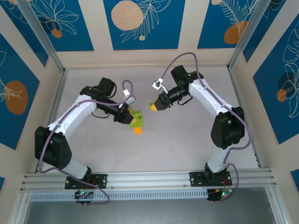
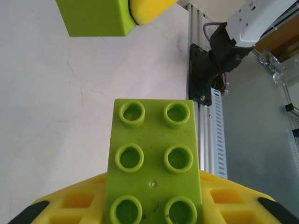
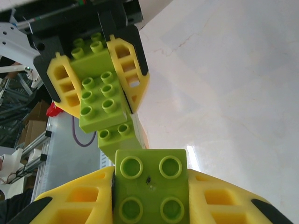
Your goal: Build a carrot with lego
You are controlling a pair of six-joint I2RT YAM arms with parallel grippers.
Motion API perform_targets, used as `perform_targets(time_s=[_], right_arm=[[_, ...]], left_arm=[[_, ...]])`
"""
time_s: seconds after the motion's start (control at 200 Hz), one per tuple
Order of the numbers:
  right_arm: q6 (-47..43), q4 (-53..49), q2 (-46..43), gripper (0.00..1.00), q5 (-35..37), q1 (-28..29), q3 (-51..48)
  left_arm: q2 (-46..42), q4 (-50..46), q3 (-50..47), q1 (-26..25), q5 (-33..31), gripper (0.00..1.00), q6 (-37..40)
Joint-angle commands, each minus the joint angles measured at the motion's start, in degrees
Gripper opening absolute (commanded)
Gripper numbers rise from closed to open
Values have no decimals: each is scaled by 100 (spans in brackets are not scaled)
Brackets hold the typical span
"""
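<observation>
Above the middle of the table (image 1: 187, 149), I see the left gripper (image 1: 131, 116) closed on the carrot (image 1: 137, 122), a lime-green cluster with its orange brick (image 1: 138, 130) on the side toward the arm bases. Just beyond it, the right gripper (image 1: 154, 105) clamps one lime-green brick (image 3: 150, 186), near the carrot, with a small gap between them.

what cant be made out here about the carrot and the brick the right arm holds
- Top view: how the orange brick joins the carrot; too small, and the green bricks cover the joint.
- Top view: the green brick in the right end effector; mostly hidden by it, too small to count studs.
- Left wrist view: the carrot's full length, cut by the bottom edge; the green brick, cut by the top edge.
</observation>
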Motion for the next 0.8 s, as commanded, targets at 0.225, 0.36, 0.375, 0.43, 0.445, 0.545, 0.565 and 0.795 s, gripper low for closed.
perform_targets(time_s=[0.225, 0.36, 0.375, 0.43, 0.445, 0.545, 0.565, 0.795], right_arm=[[-476, -656, 311, 17, -43, 201, 456], [-671, -1072, 655, 17, -66, 364, 870], [-697, -1114, 673, 18, -58, 379, 906], [-746, -1197, 762, 17, -63, 420, 985], [-764, -1214, 779, 17, -79, 428, 999], [-832, -1296, 843, 18, -122, 508, 1026], [-861, -1318, 857, 17, -127, 521, 1026], [-976, -1413, 874, 18, -297, 605, 1120]], left_arm=[[565, -1616, 318, -71, 731, 30, 1048], [583, -1618, 298, -164, 623, 30, 1006], [574, -1610, 291, -166, 622, 30, 1000], [555, -1607, 285, -164, 583, 29, 994], [562, -1611, 286, -164, 578, 29, 991], [598, -1625, 298, -173, 568, 29, 991], [614, -1621, 298, -171, 576, 29, 998], [799, -1684, 351, -234, 548, 29, 1053]])
